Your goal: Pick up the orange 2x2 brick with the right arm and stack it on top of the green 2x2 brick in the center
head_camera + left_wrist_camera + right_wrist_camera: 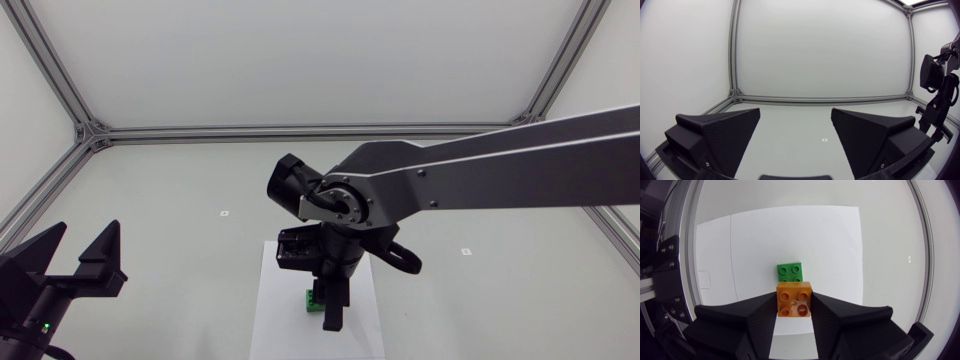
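My right tool (794, 311) is closed on the orange brick (794, 296), one finger pressed against each of its two opposite sides, studs facing up toward my wrist camera. The green brick (790, 271) lies on the white sheet (830, 245), just ahead of the orange one and partly under it. The orange brick covers the green brick's near edge, so only the far pair of green studs shows in full. I cannot tell whether the two bricks touch or whether the orange one hangs above. From the head view my right arm (480, 170) comes in from the right edge and reaches past the middle. Its tool (332, 318) points down over the sheet (270, 310), with the green brick (312, 300) showing just beside the fingers. The orange brick is hidden there by the tool. My left tool (82, 240) sits at the left side of the surface (180, 250), well apart from the sheet. Its fingers are spread wide with nothing between them. The left wrist view shows the same wide gap in that tool (796, 120), and my right arm (937, 95) stands off to one side beyond it.
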You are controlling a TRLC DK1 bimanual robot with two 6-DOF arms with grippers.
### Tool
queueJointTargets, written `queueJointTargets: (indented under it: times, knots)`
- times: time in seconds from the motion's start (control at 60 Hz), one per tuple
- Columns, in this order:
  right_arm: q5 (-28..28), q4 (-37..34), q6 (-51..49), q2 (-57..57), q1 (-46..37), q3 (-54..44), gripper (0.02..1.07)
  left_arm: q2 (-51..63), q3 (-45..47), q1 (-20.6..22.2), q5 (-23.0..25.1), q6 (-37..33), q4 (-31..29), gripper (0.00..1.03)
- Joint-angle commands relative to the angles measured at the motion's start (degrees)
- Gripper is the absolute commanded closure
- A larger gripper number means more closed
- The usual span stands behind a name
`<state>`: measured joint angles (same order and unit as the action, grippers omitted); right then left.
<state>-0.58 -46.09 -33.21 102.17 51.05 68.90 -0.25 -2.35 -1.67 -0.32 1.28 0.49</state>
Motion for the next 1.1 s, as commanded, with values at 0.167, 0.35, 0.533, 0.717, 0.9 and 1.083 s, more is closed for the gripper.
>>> queueJointTargets:
  times: [0.167, 0.35, 0.533, 0.717, 0.9, 1.083]
  knots:
    - [0.2, -0.3, -1.6, 3.1, 1.7, 2.5, 0.93, -0.5, 2.3, -0.1, 0.2, -0.8, -0.8, 0.04]
    - [0.3, -0.1, -1.9, 4.4, 2.5, 2.7, 0.93, -0.5, 2.3, -0.1, 0.2, -0.8, -0.8, 0.04]
    - [0.8, 0.1, -2.7, 4.8, 2.7, 2.8, 0.93, -0.5, 2.3, -0.1, 0.2, -0.8, -0.8, 0.04]
    - [1.2, 0.5, -3.2, 5.3, 2.7, 3.0, 0.92, -0.5, 2.3, -0.1, 0.2, -0.8, -0.8, 0.04]
    - [1.5, 0.5, -3.6, 6.3, 2.7, 3.8, 0.92, -0.5, 2.3, -0.1, 0.2, -0.8, -0.8, 0.04]
    - [1.7, 0.6, -3.9, 7.2, 2.7, 4.4, 0.92, -0.5, 2.3, -0.1, 0.2, -0.8, -0.8, 0.04]
